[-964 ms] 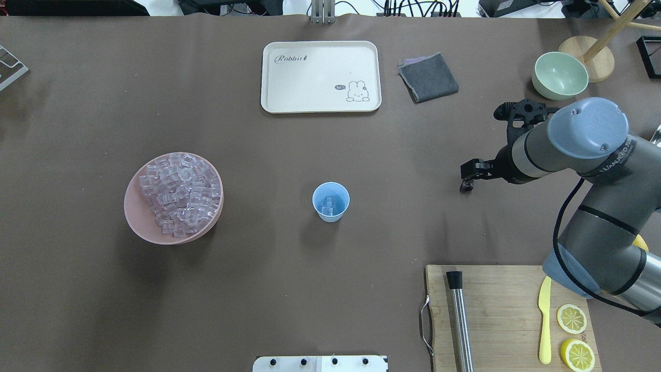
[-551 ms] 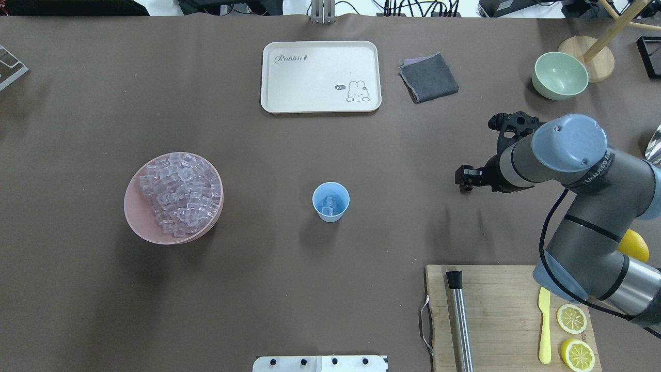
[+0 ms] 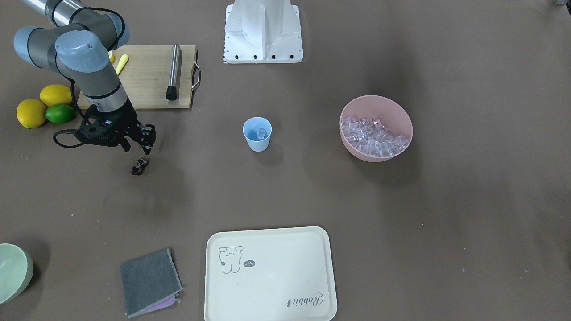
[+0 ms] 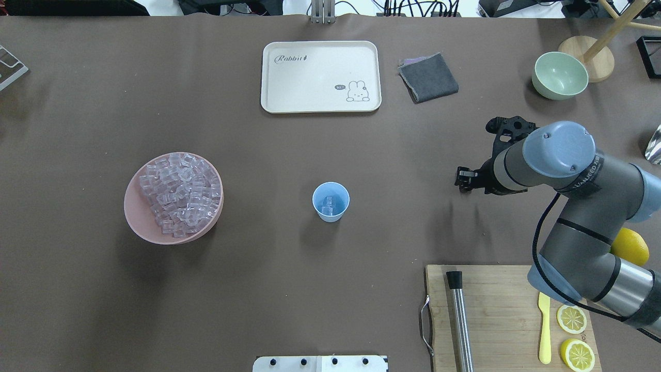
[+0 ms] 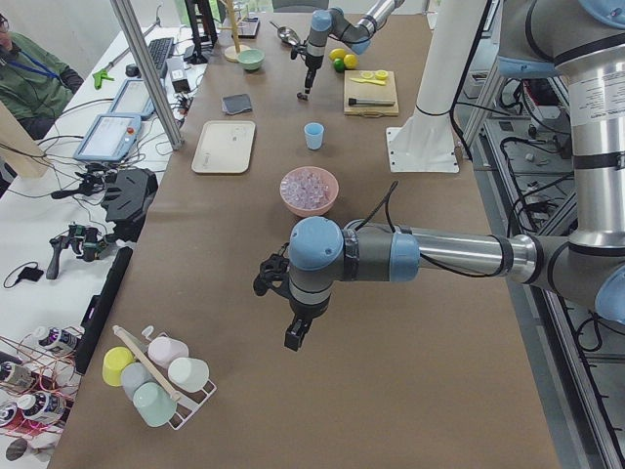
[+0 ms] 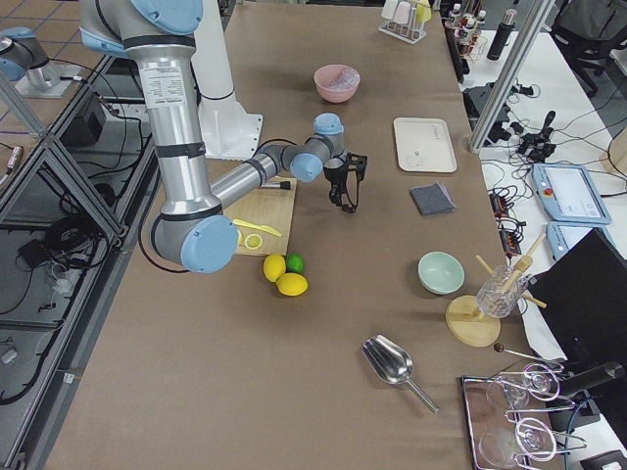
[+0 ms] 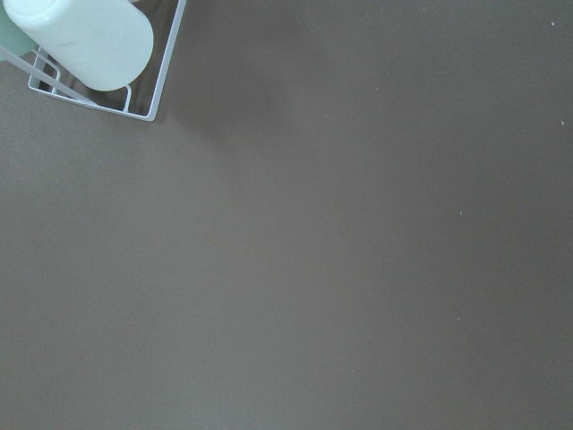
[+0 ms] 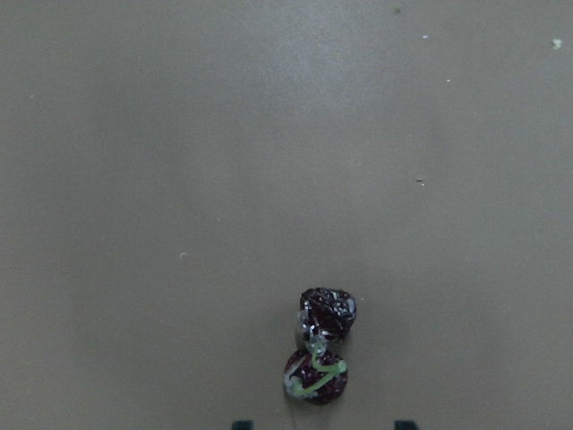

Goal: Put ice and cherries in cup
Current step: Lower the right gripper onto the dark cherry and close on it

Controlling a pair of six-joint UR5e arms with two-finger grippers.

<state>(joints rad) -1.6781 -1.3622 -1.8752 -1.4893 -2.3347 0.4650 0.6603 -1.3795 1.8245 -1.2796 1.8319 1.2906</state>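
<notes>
**Status.** I judge the ice half begun and the cherry half not yet done. There are cubes in the cup and no fruit in it.

1. **Left gripper** (image 5: pixel 292 338): black, hanging over bare table past the bowl, far from the work. Only the side camera catches it, so I cannot tell how its jaws stand.
2. **Pink bowl** (image 4: pixel 135 227): wide, smooth plastic. It is heaped towards one side with ice (image 4: pixel 178 194), small clear glassy cubes that look slick.
3. **Cup** (image 4: pixel 315 205): a light blue tapered tumbler with no handle, upright at mid-table and well apart from the bowl. A few cubes sit in the bottom.
4. **Right gripper** (image 4: pixel 463 181): black, pointing down, fingers spread. My wrist camera shows both tips at the frame's lower edge with the fruit lying between them, not pinched.
5. **Cherries** (image 3: pixel 139 166): two glossy, very dark red rounds, one with a pale green stem curled over it. They lie on the matte brown table cover (image 4: pixel 258 289), well to the right of the cup.

**Remaining, as I judge it.** Close on the cherries, carry them to the cup and release. Whether more ice is wanted I cannot say.
</notes>
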